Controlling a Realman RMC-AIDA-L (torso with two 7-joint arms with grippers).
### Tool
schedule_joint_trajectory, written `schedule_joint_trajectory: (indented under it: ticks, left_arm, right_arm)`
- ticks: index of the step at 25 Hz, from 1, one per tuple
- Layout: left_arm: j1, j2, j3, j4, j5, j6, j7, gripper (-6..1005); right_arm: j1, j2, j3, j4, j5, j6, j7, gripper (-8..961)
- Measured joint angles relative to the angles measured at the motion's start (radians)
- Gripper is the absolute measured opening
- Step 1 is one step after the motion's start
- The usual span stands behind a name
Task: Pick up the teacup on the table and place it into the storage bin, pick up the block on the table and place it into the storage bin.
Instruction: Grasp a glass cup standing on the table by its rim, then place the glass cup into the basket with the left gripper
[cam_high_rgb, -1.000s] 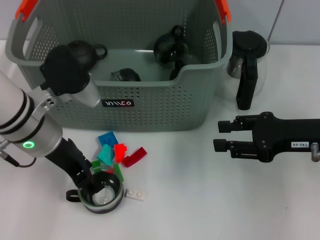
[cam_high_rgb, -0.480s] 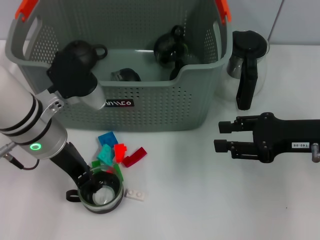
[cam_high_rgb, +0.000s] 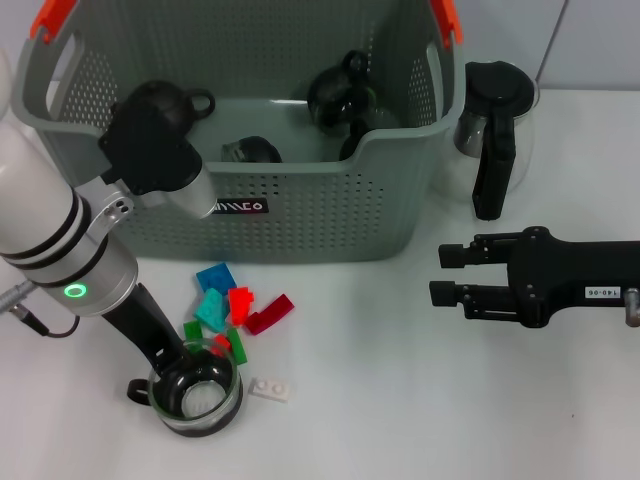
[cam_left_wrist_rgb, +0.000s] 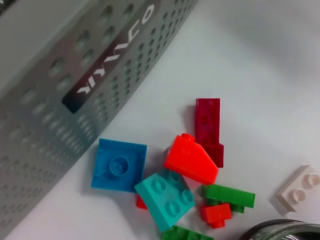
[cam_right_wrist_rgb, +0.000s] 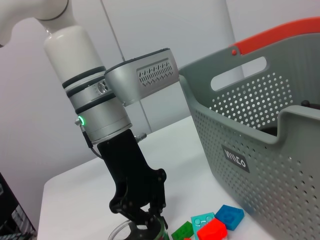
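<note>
While your left arm slants down at lower left of the head view, its left gripper (cam_high_rgb: 180, 362) fingers clasp the teacup (cam_high_rgb: 195, 390) rim on the bench (cam_high_rgb: 400, 400), below the storage bin (cam_high_rgb: 300, 215). Your right gripper (cam_high_rgb: 440, 275) waits mid-right, fingers apart, empty.

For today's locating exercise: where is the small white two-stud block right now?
In the head view the small white two-stud block lies flat on the white table, on the robot's left, just beside the clear glass teacup and in front of the coloured block pile.
</note>
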Motion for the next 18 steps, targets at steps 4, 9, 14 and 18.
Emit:
schedule_joint_trajectory:
  ticks: [4,9,14,18]
  left_arm:
    - [-0.001,0.001,0.0,0.004,0.0,0.007,-0.002,125]
    - [-0.018,0.004,-0.118,0.071,-0.065,0.124,0.067,39]
    - [-0.1,0.031,-0.443,0.17,-0.202,0.366,0.177,55]
    - [-0.142,0.117,-0.588,0.156,-0.418,0.421,0.173,68]
  right_arm:
    - [0.0,0.0,0.0,0.0,0.0,-0.002,0.0,582]
    - [0.0,0.0,0.0,0.0,0.0,-0.004,0.0,582]
    - [0.0,0.0,0.0,0.0,0.0,-0.006,0.001,582]
    - [0.0,0.0,0.0,0.0,-0.001,-0.006,0.002,582]
